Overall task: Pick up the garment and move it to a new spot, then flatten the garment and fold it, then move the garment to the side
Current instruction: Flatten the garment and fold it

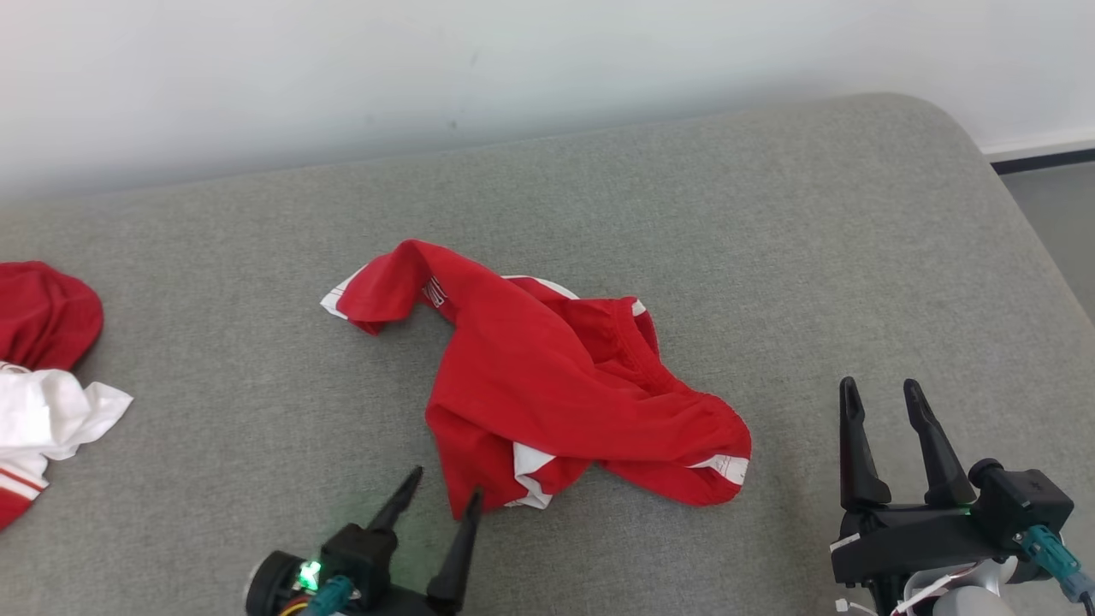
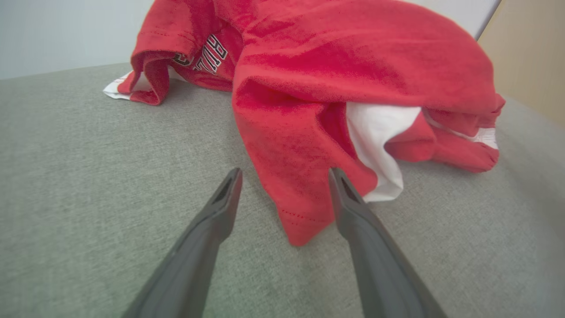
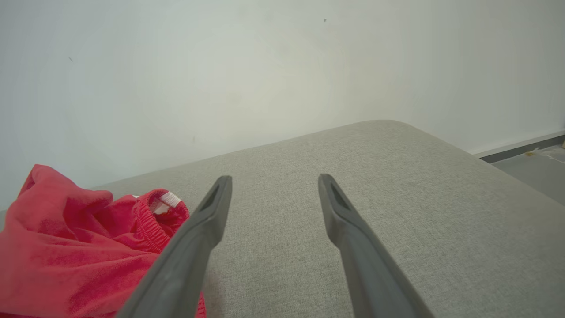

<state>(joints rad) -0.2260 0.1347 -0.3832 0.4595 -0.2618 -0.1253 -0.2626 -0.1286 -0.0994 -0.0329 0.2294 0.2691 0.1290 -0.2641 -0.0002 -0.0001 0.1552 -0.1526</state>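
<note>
Nearest, the left gripper sits low over the grey cushion, spread wide, with a hem corner of the crumpled red shirt lying between its fingertips, unpinched. The right gripper, equally wide and empty, hovers well to the shirt's right. The shirt lies mid-cushion. At the left edge lies a red-and-white clothing heap, and the pale wall stands behind.

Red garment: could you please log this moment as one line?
red garment: crumpled on grey cushion | left hand: open, straddling near corner | right hand: open, clear of cloth
</note>
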